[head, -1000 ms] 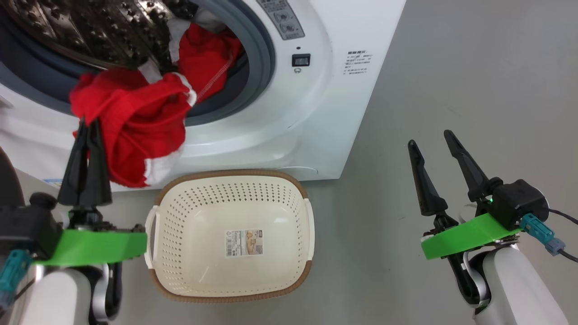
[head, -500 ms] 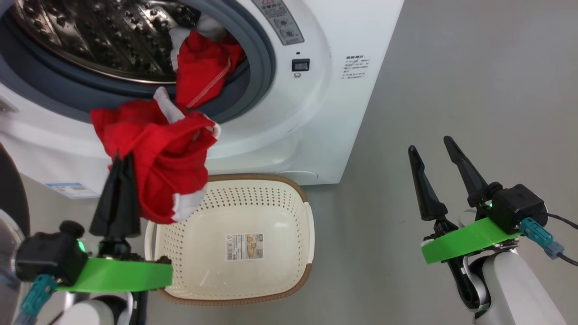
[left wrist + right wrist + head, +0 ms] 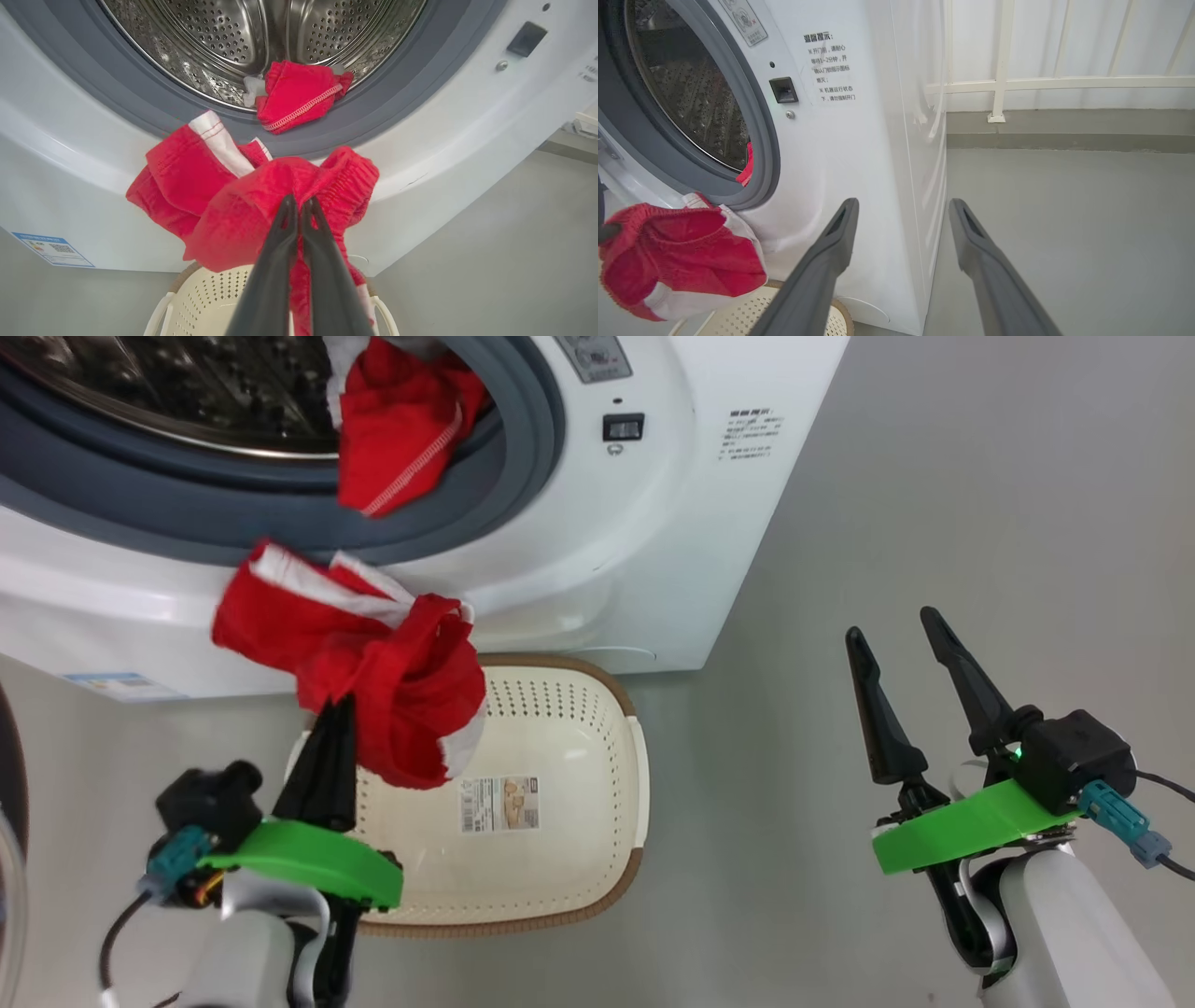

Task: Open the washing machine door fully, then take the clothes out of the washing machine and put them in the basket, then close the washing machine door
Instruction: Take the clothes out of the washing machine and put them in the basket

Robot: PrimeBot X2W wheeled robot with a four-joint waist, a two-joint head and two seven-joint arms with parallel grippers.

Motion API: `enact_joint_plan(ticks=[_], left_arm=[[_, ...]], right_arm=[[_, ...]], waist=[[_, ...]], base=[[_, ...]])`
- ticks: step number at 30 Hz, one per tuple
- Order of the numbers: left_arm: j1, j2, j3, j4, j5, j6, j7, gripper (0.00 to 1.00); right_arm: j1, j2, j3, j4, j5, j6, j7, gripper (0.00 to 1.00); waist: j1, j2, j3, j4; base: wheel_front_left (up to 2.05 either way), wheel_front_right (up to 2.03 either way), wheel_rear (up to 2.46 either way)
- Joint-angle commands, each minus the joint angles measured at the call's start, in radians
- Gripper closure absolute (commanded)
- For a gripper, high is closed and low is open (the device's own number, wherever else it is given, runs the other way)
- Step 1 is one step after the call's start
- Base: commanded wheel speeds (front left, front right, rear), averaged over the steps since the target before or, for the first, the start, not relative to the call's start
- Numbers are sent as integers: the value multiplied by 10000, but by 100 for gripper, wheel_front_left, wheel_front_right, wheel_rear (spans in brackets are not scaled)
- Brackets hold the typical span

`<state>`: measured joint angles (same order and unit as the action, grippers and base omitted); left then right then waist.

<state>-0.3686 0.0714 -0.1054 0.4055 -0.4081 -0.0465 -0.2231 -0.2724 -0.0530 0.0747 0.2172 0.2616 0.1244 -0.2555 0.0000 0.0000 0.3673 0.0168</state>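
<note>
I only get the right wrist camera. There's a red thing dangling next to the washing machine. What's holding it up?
Observer: The left gripper, jaws shut on that red garment.
Operator: Is it above the basket?
Observer: Partly, judging from the head view: it hangs over the basket's left side.
Operator: Any more clothes inside?
Observer: Yes, another red piece beside a white scrap, at the washing machine's drum lip.
</note>
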Motion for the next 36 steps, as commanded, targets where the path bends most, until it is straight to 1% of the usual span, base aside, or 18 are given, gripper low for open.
enact_joint_plan(ticks=[1, 9, 10, 11, 12, 18, 24, 31, 33, 34, 36], left_arm=[[-495, 136, 169, 396, -65, -171, -153, 100], [-1826, -13, -163, 3602, -114, -470, -319, 100], [-1826, -13, -163, 3602, -114, -470, -319, 100], [-2186, -32, -309, 4436, -103, -549, -324, 100], [-2186, -32, -309, 4436, -103, -549, -324, 100], [-3157, -92, -889, 6579, -131, -758, 73, 100], [-3724, -122, -1195, 7825, -319, -824, 246, 100], [-4009, -153, -1605, 8325, -531, -838, 306, 100], [-4059, -162, -1729, 8353, -646, -839, 312, 54], [-4080, -166, -1763, 8359, -724, -839, 286, 0], [-4108, -173, -1852, 8346, -887, -840, 248, 0]], right_arm=[[-216, 28, 198, -293, -51, 63, -63, 0], [-357, 28, 116, -301, -68, 63, -63, 0], [-357, 28, 116, -301, -68, 63, -63, 0], [-410, 28, 137, -284, -58, 63, -63, 0], [-410, 28, 137, -284, -58, 63, -63, 0], [-464, 28, 231, -234, -8, 63, -63, 0], [-522, 28, 277, -217, 45, 63, -63, 0], [-592, 28, 262, -233, 40, 63, -63, 0], [-599, 28, 239, -235, 24, 63, -63, 0], [-605, 28, 229, -234, 18, 63, -63, 0], [-632, 28, 220, -210, 15, 63, -63, 0]], waist=[[0, 0, 320, -76], [0, 0, 891, -236], [0, 0, 891, -236], [0, 0, 985, -294], [0, 0, 985, -294], [0, 0, 1193, -498], [0, 0, 1463, -721], [0, 0, 1766, -786], [0, 0, 1815, -769], [0, 0, 1831, -755], [0, 0, 1838, -723]], base=[[0, 0, 0], [0, 0, 0], [0, 0, 0], [0, 0, 0], [0, 0, 0], [0, 0, 0], [0, 0, 0], [0, 0, 0], [0, 0, 0], [0, 0, 0], [0, 0, 0]])
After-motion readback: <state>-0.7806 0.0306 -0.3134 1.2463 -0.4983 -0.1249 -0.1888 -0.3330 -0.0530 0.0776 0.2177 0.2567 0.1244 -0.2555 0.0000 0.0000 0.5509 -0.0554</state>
